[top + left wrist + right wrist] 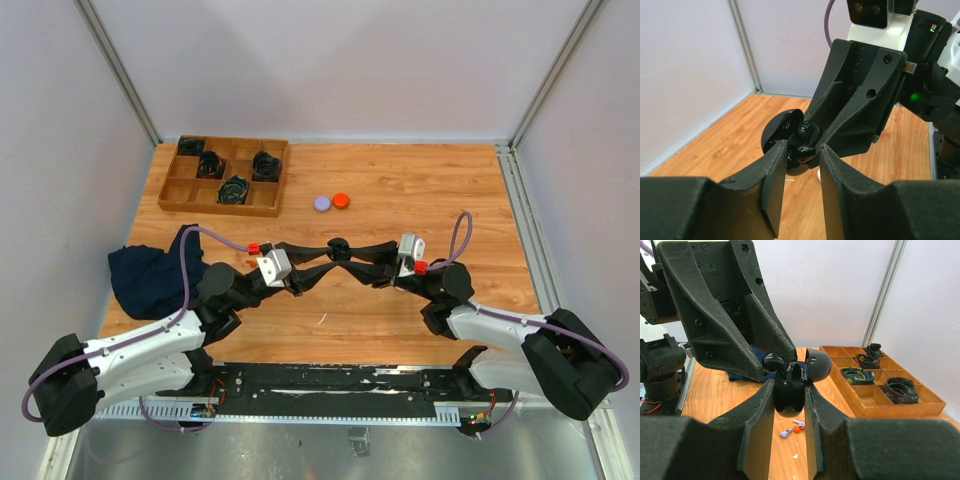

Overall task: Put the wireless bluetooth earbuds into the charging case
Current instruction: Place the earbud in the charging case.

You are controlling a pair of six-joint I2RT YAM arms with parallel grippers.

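Two arms reach inward and meet above the middle of the surface [420, 190]. At the far left I note a dark blue cloth [150, 275] bunched at the surface edge. Behind it stands a wooden tray [215, 209], and coiled black cables [233, 189] lie in four of its compartments. The left end effector [326, 256] comes in from the left, raised off the surface and pointing at the right one. Its fingers stand narrowly parted, and in the left wrist view a glossy dark shape sits between their tips. I cannot tell whether they are pinching it or merely flanking it. The right wrist view shows a dark earbud [772, 360] at those same tips, touching or just beside the upper rim of the charging case [790, 395]. It is at the mouth of the case and not down inside it. The case is black and held in the air. Its lid [818, 364] is hinged open and stands on the side towards the tray. Seen below the case in the right wrist view, a purple earbud [786, 432] and an orange earbud [797, 428] lie close together on the bare surface, well apart from the tray. The right end effector [354, 254] comes in from the right and is clenched on the case body, one finger pressed to each side.
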